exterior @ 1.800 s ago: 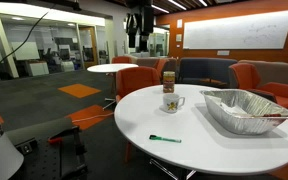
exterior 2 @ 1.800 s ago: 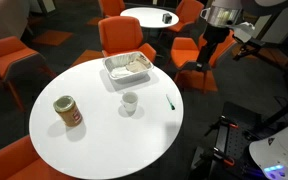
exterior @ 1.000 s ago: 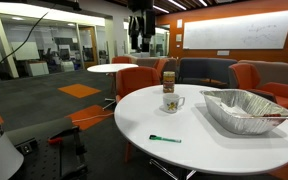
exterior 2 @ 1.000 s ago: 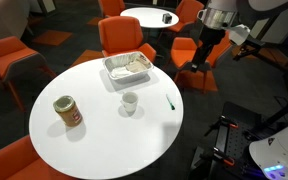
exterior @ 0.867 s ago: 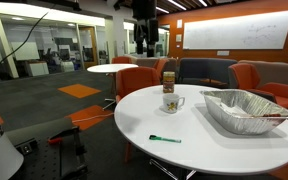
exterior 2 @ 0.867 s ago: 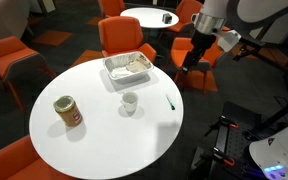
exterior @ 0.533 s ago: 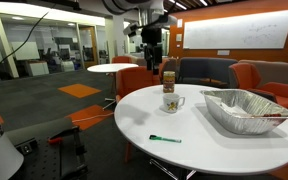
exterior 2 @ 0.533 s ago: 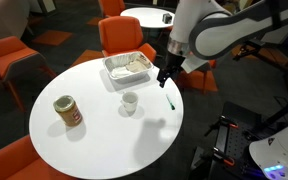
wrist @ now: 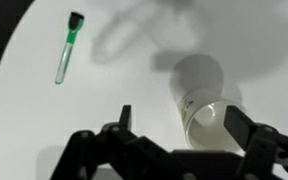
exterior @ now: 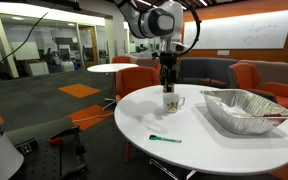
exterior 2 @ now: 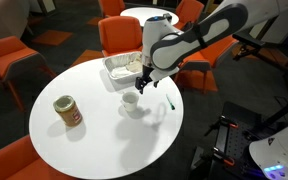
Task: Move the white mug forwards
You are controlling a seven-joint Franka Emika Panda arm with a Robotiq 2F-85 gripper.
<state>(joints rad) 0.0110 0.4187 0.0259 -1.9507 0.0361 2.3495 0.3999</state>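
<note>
The white mug (exterior 2: 130, 102) stands upright near the middle of the round white table (exterior 2: 94, 150), its dark printed mark showing in the wrist view (wrist: 206, 100). It also shows in an exterior view (exterior: 172, 102). My gripper (exterior 2: 140, 87) hangs just above the mug, jaws open and empty. In the wrist view the gripper (wrist: 181, 123) has the mug's rim between its fingers, close to the right finger (wrist: 240, 126) and apart from the left one. The fingers are above the rim.
A foil tray (exterior 2: 117, 70) sits on the table beyond the mug, partly behind my arm, and shows as well in an exterior view (exterior: 246, 110). A brown cylindrical container (exterior 2: 67, 111) stands apart from the mug. A green marker (exterior 2: 171, 103) (wrist: 66, 45) lies nearby. Orange chairs ring the table.
My arm has swung in from high beyond the table's edge and come down over the white mug. The mug, tray, container and marker have not moved.
</note>
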